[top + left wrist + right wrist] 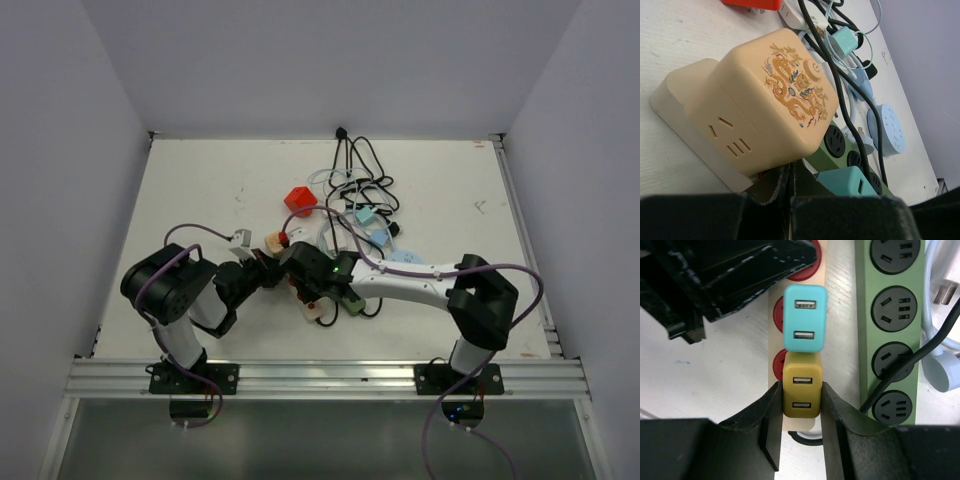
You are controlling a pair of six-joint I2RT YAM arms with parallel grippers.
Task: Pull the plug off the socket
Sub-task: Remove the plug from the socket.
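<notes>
In the right wrist view my right gripper [801, 392] is shut on a mustard-yellow USB plug [801, 382], one finger on each side. The plug sits in a cream power strip [775, 347] with red sockets. A teal USB plug [805, 318] sits in the same strip just beyond it. My left gripper [790, 177] is shut with nothing between its fingers and rests low at the strip's far end, beside a cream cube socket [775, 95] with a dragon print. In the top view both grippers meet mid-table, the left [268, 268] and the right [318, 293].
A green power strip [892, 330] lies right of the cream one with a black cable lying across it. Behind are a tangle of cables [360, 185], a red cube [299, 199] and pale blue adapters [405, 258].
</notes>
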